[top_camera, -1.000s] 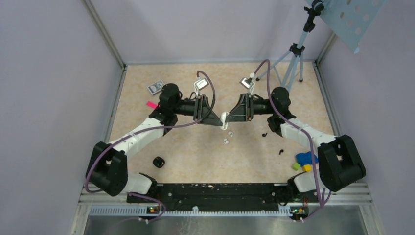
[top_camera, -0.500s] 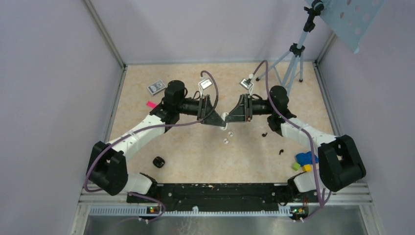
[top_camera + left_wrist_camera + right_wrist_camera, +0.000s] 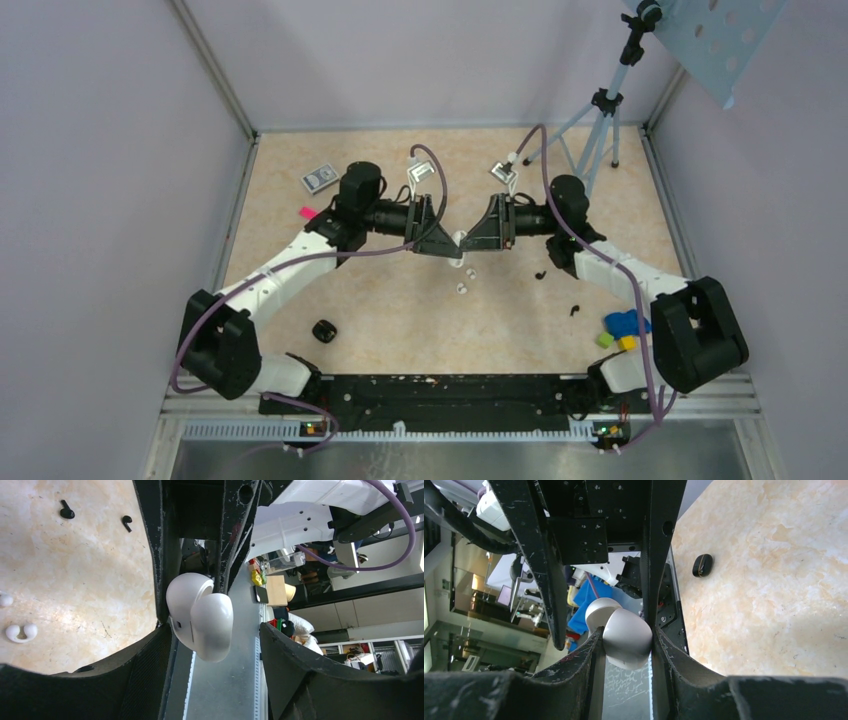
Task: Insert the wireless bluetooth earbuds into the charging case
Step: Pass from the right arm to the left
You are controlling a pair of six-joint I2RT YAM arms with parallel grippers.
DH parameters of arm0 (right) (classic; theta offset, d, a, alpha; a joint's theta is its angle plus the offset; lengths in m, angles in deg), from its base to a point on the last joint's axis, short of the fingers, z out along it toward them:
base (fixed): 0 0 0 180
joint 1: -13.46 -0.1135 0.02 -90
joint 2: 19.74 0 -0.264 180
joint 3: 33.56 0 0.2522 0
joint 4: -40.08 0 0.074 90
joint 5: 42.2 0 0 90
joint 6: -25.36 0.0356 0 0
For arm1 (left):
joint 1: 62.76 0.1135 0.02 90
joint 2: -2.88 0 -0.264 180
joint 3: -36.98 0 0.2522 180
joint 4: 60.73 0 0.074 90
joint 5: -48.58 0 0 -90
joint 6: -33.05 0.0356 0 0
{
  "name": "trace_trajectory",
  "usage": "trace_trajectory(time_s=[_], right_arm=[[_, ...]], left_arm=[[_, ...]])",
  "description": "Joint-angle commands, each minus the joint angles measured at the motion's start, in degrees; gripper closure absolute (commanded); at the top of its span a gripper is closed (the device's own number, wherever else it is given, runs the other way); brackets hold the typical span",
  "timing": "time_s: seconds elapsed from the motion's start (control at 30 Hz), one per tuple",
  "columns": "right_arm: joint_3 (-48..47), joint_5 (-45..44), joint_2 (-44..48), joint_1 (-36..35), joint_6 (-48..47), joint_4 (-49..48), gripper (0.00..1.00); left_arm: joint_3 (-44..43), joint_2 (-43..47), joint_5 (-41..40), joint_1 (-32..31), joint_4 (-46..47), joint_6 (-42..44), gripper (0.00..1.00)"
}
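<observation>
A white charging case (image 3: 459, 240) hangs above the table's middle, and my right gripper (image 3: 470, 238) is shut on it. In the right wrist view the case (image 3: 626, 637) is pinched between both fingers, its two rounded halves standing at an angle. My left gripper (image 3: 447, 243) faces it, open. In the left wrist view the case (image 3: 200, 617) lies against one finger (image 3: 150, 665), with a gap to the other. Two white earbuds (image 3: 461, 289) (image 3: 470, 272) lie on the table below. Two black earbuds (image 3: 541, 273) (image 3: 575, 309) lie to the right.
A black case (image 3: 323, 330) sits near the left front. A small grey box (image 3: 319, 178) and a pink piece (image 3: 309, 213) lie at the back left. Coloured blocks (image 3: 622, 328) sit by the right arm's base. A tripod (image 3: 600, 120) stands back right.
My left gripper has turned slightly beside the white case, and its jaws have opened a little wider. The right arm and the case have stayed put.
</observation>
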Motion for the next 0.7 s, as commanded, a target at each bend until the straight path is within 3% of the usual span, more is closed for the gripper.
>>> trace_trajectory(time_s=[0.0,0.33,0.57,0.67], right_arm=[[-2.71,0.95,2.69,-0.71,-1.62,-0.84,1.00],[-3.02,0.97,3.45,-0.69,-2.57,0.88,1.00],[-3.04,0.97,3.23,-0.71,-2.68,0.82,1.00],[-3.17,0.85,3.34,-0.76,-2.58,0.73,1.00]], left_arm=[[-2.91,2.39,-2.06,1.61,-1.83,4.70,0.30],[-0.19,4.51,-2.10,5.52,-4.78,5.83,0.35],[-0.61,7.68,-3.33,6.95,-7.66,7.83,0.17],[1.09,8.78,-1.76,6.97,-4.69,5.51,0.12]])
